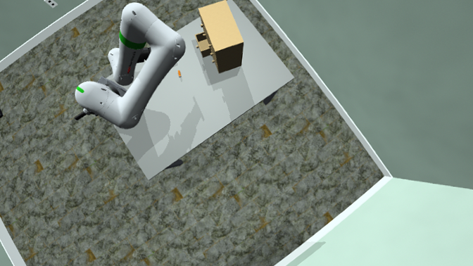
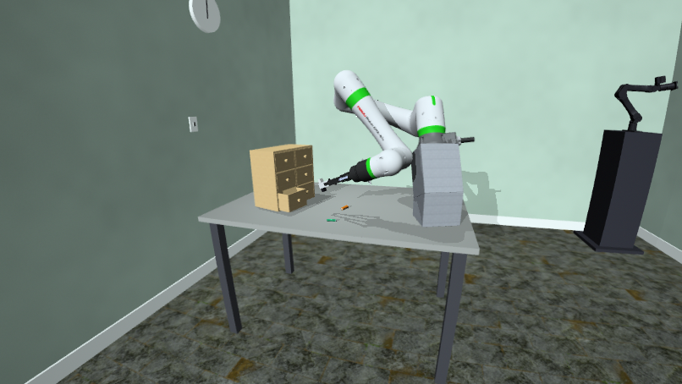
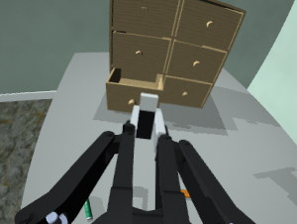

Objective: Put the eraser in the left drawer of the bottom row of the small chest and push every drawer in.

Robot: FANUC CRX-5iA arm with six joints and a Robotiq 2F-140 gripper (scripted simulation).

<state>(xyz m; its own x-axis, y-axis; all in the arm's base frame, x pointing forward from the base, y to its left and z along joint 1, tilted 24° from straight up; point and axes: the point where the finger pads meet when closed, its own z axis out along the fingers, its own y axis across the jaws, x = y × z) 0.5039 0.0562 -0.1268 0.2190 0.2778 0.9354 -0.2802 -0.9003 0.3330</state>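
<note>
The small wooden chest [image 2: 281,176] stands at the far left end of the table, with two columns of drawers. Its bottom left drawer [image 2: 293,199] is pulled part way out and looks empty in the wrist view [image 3: 135,88]; the other drawers are pushed in. My gripper [image 2: 323,183] is shut on the white eraser [image 3: 148,107] and holds it above the table, a short way in front of the open drawer and pointing toward it. In the overhead view the chest [image 1: 221,36] shows, but the arm hides the gripper.
A small orange item [image 2: 344,206] and a small green item [image 2: 331,219] lie on the table below and behind the gripper. The arm's grey pedestal [image 2: 437,185] stands at the table's right end. A black stand [image 2: 620,190] is on the floor at the far right.
</note>
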